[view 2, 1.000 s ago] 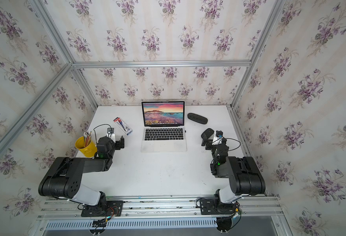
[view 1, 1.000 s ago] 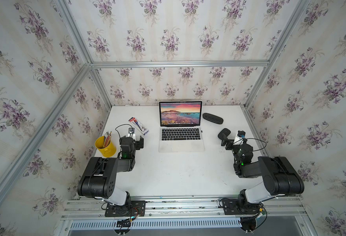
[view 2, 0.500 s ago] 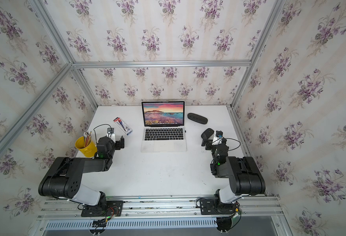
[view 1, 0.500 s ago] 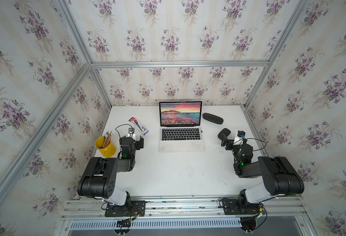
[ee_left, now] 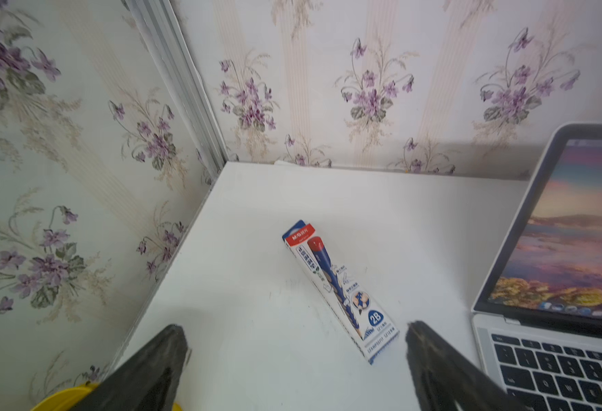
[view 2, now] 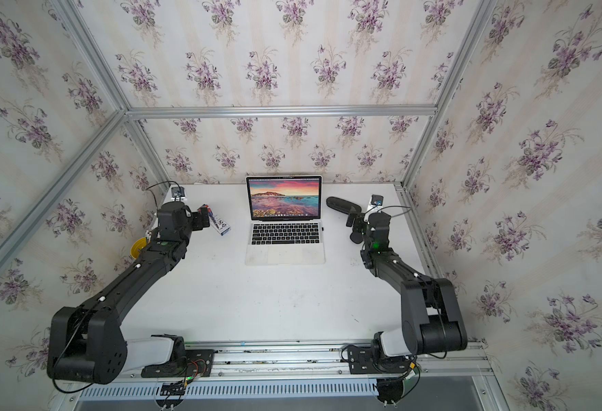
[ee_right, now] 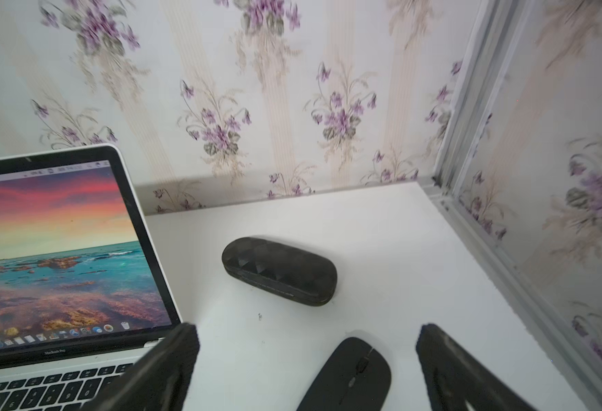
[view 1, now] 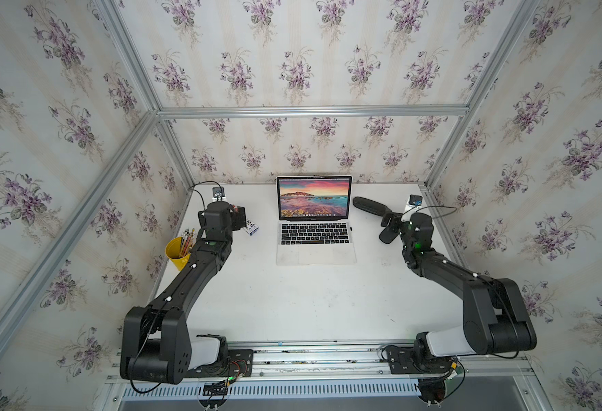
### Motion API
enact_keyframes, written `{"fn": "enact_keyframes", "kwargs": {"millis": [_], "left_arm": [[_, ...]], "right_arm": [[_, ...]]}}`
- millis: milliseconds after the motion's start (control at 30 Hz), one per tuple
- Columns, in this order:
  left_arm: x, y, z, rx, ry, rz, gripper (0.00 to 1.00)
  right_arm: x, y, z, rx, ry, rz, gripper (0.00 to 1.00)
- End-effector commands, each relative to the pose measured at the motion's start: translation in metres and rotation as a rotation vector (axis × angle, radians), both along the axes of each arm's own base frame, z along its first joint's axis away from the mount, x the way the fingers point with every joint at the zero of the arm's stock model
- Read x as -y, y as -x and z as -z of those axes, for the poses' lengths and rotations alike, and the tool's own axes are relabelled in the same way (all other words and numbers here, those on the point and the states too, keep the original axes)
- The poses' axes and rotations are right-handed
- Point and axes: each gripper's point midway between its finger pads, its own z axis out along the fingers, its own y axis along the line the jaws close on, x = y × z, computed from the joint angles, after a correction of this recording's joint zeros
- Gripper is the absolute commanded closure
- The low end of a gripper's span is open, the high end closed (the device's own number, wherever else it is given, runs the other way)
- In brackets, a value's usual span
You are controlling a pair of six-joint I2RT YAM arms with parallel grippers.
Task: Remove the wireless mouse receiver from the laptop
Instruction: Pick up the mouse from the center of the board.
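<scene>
The wireless mouse receiver (view 1: 351, 228) is plugged into the right edge of the laptop (view 1: 314, 245). It is a tiny black stub about level with the top row of keys. Both top views show it, but it is too small there for more detail.

The laptop stands open at the back middle of the white bench (view 1: 310, 302). Its sunset seascape faces me and its pale trackpad is nearest me.

My right hand (ee_right: 307, 329) hangs on the receiver's side of the laptop, apart from both. Its fingers are spread wide and grip nothing. In the right wrist view the black mouse (ee_right: 349, 373) lies on the bench between those fingers. The long black case (ee_right: 280, 270) lies beyond it toward the back wall, clear of the mouse and the laptop.

My left hand (ee_left: 294, 329) hangs on the laptop's other side, also spread wide and empty. Ahead of it a pencil box (ee_left: 340, 291) lies flat and slanted on the bench. The box's near end looks close to the finger on the laptop's side, but they do not touch. A yellow cup (view 1: 178, 251) of pencils stands by the left wall, just beside my left arm.
</scene>
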Motion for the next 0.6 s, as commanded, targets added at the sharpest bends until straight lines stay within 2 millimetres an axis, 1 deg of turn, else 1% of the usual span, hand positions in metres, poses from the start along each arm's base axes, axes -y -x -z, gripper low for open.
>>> {"fn": "enact_keyframes", "kwargs": {"millis": [0, 67, 133, 233, 300, 367, 433, 500, 533, 567], "left_arm": [[0.0, 0.036, 0.046, -0.312, 0.059, -0.049, 0.01], [0.007, 0.04, 0.048, -0.36, 0.068, -0.032, 0.01], [0.013, 0.044, 0.049, -0.39, 0.062, -0.017, 0.01], [0.022, 0.051, 0.05, -0.417, 0.043, 0.013, 0.01], [0.028, 0.054, 0.05, -0.43, 0.022, 0.033, 0.01], [0.031, 0.055, 0.05, -0.443, -0.005, 0.043, 0.01], [0.033, 0.056, 0.05, -0.461, -0.033, 0.044, 0.01], [0.036, 0.056, 0.048, -0.479, -0.06, 0.049, 0.01], [0.038, 0.055, 0.055, -0.513, -0.081, 0.05, 0.01], [0.04, 0.055, 0.057, -0.528, -0.098, 0.054, 0.01]], "right_arm": [[0.017, 0.017, 0.066, -0.414, -0.005, 0.159, 0.0], [0.02, 0.011, 0.08, -0.513, -0.006, 0.211, 0.0], [0.03, 0.005, 0.089, -0.566, -0.022, 0.315, 0.0], [0.033, 0.0, 0.103, -0.648, -0.062, 0.398, 0.0], [0.027, -0.003, 0.11, -0.667, -0.106, 0.398, 0.0], [0.018, -0.007, 0.114, -0.66, -0.167, 0.374, 0.0], [0.013, -0.009, 0.121, -0.678, -0.202, 0.368, 0.0], [0.014, -0.007, 0.13, -0.72, -0.195, 0.39, 0.0], [0.016, -0.005, 0.133, -0.742, -0.187, 0.408, 0.0], [0.017, -0.004, 0.136, -0.759, -0.182, 0.417, 0.0]]}}
